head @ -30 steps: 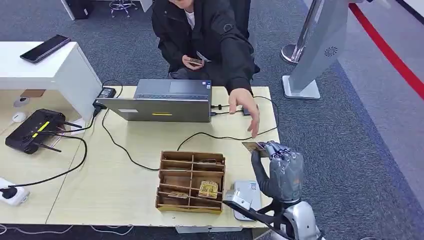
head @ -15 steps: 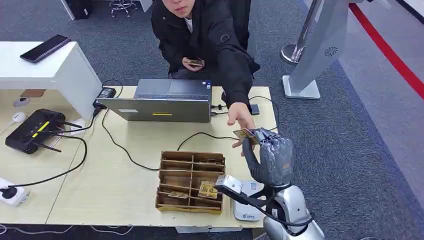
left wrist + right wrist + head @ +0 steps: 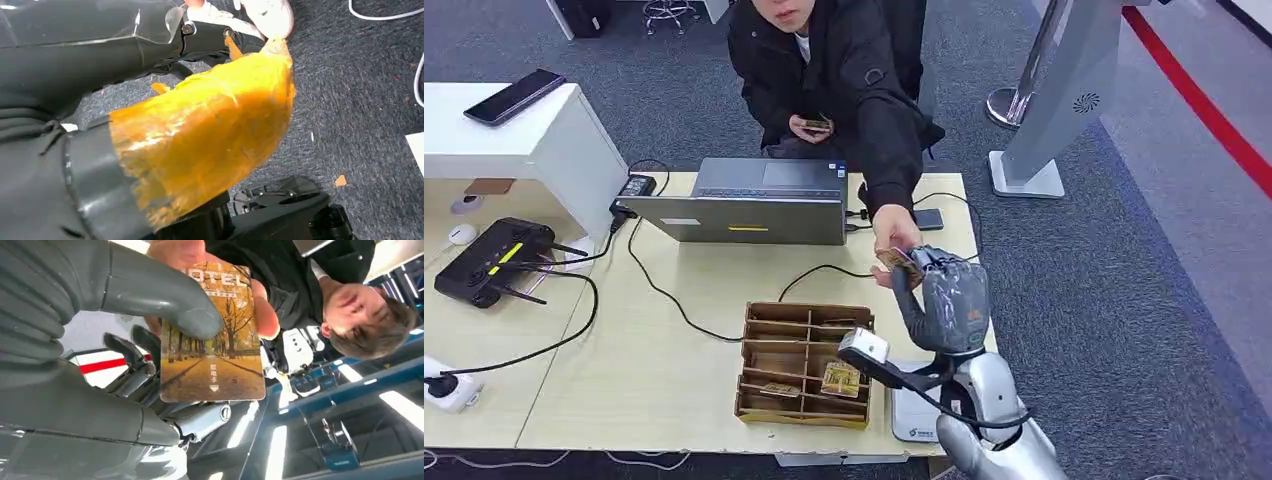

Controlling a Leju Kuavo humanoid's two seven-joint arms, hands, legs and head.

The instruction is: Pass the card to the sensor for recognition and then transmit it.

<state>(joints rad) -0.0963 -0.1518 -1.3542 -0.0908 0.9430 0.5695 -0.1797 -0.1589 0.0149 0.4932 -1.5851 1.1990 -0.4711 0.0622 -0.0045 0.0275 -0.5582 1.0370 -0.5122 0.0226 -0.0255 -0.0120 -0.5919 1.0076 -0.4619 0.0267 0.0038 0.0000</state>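
Floor: grey carpet (image 3: 1124, 280) with a red stripe (image 3: 1199, 100) running along the far right.
Table: pale wooden top (image 3: 674, 340), a white desk (image 3: 534, 140) butting against it on the left with a dark phone (image 3: 514, 96) lying on it.
Person: dark jacket (image 3: 844, 70), seated behind the table, one arm stretched over it; the person's hand (image 3: 894, 240) touches the far edge of the card.
Stand: a silver post on a white base (image 3: 1044, 130) on the carpet beyond the table's right corner.
Laptop: grey (image 3: 754, 205), between the person and the organizer, cables trailing from it across the table.
Organizer: brown cardboard tray of compartments (image 3: 804, 362); a card lies in a near right compartment.
Router: black, with antennas (image 3: 494, 262), on the left.
Right hand: (image 3: 949, 300) raised above the table's right edge, thumb (image 3: 160, 295) and fingers pinching the card.
Sensor: white flat reader (image 3: 914, 415) near the front edge, partly hidden behind the right forearm.
Card: (image 3: 212, 335) autumn tree-lined path print, held upright between the robot's hand and the person's.
Left hand: (image 3: 200, 135) wrapped in orange covering, hanging over the carpet; whether it is open or closed cannot be told.
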